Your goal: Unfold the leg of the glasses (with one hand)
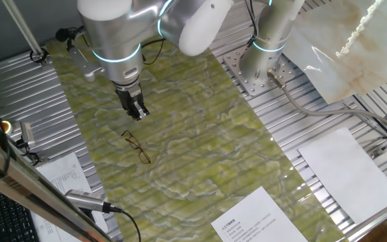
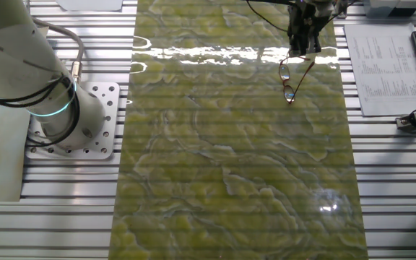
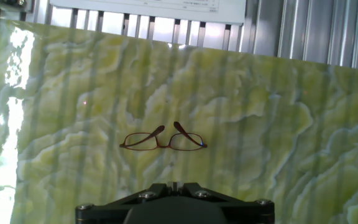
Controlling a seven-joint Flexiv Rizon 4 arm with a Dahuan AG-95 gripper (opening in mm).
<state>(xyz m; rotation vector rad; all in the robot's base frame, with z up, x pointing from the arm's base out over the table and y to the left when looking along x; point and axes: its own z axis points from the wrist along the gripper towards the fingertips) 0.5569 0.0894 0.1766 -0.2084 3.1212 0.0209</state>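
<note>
Marbled green mat (image 1: 200, 128), wire glasses (image 1: 136, 146).

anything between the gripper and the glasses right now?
Nothing visible. The glasses lie alone on the green mat, and the gripper hangs above and just beside them, with only bare mat between.

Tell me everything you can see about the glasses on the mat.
The glasses are a small pair with a thin reddish-brown wire frame and clear lenses. They lie flat on the green marbled mat, alone, with nothing touching them. In the hand view both rims and the bridge show; whether the legs are folded is hard to tell. The gripper hangs above and just beside them, not in contact.
</note>
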